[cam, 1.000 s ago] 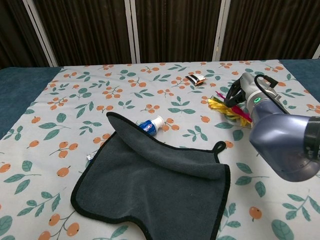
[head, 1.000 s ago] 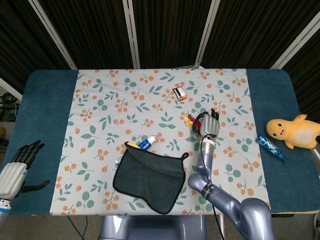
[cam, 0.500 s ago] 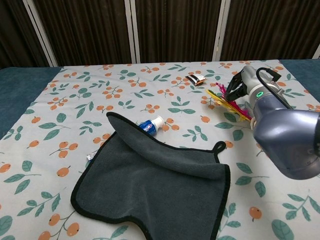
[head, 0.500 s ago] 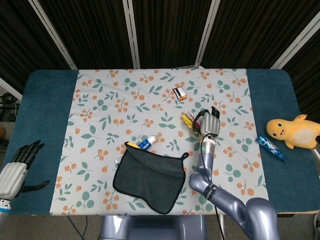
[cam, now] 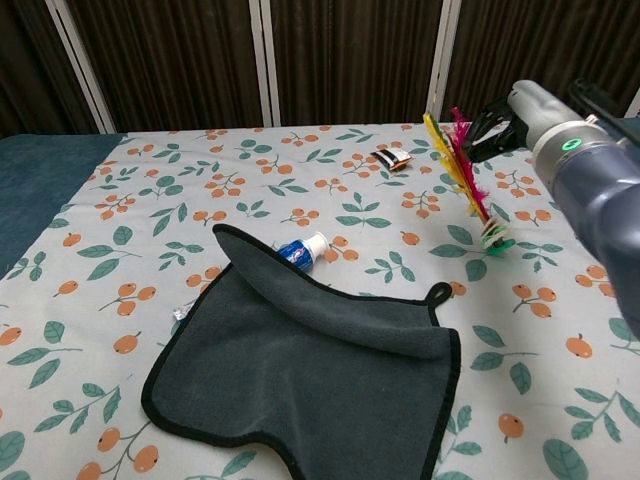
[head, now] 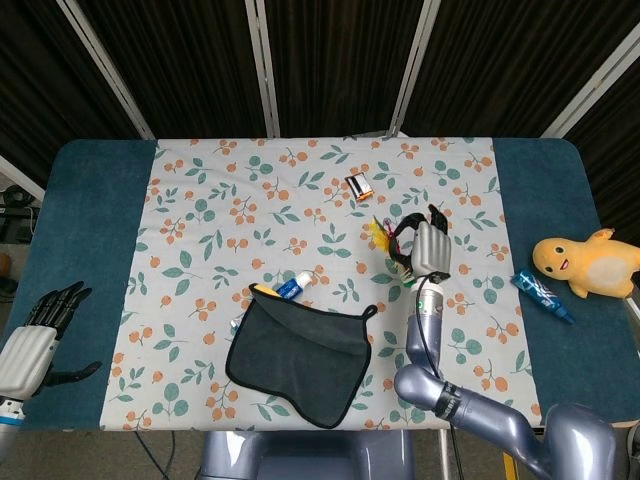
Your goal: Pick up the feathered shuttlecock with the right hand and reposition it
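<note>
above the floral cloth (cam: 300, 160), the right hand (cam: 510, 118) pinches the feathered shuttlecock (cam: 468, 180) by its feathers, lifted since a moment ago; repositioning can begin.

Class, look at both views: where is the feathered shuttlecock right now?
The shuttlecock is held by its feathers in the right robot hand, base hanging down. In the chest view it is at the right, just right of the small orange-and-black packet.

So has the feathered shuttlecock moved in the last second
Yes. The shuttlecock has come up off the tablecloth in the right hand, feathers now upward, and sits higher and further right relative to the toothpaste tube.
</note>
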Tool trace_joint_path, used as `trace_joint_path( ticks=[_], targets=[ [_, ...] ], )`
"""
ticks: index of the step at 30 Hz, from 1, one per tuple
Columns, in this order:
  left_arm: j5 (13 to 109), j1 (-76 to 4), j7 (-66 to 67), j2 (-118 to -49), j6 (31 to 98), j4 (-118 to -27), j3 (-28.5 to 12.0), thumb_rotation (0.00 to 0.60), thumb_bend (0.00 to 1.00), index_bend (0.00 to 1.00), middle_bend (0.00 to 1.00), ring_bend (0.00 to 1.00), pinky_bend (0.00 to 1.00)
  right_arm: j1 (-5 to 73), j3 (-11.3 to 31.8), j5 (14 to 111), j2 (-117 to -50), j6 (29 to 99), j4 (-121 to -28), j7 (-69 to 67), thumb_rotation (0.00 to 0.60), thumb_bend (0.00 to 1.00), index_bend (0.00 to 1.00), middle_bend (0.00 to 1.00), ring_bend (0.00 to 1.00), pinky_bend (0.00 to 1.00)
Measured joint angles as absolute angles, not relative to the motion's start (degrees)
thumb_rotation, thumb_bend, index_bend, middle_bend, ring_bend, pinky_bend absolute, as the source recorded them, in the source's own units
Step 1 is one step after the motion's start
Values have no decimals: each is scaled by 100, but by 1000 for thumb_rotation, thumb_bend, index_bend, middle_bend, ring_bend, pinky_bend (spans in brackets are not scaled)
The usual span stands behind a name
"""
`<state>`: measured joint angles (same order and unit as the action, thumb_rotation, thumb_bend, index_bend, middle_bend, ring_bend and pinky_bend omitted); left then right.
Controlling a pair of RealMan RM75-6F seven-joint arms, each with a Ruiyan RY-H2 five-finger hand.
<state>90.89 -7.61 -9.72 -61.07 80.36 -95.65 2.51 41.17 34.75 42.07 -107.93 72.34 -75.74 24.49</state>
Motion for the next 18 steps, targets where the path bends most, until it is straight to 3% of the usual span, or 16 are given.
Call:
trace_joint_path(
  ticks=[10, 18],
  targets=[
    [9117, -733, -790, -6170, 8099, -9547, 251, 598, 181, 0, 0, 0, 0, 3217, 3219, 4149, -9700, 7969, -9964, 2636, 600, 382, 588, 309, 0, 0],
    [9106, -723, -700, -6196, 8106, -9543, 250, 599, 180, 0, 0, 0, 0, 2760, 2887, 4149, -9285, 8241, -10617, 2433, 600, 382, 589, 310, 0, 0]
  ],
)
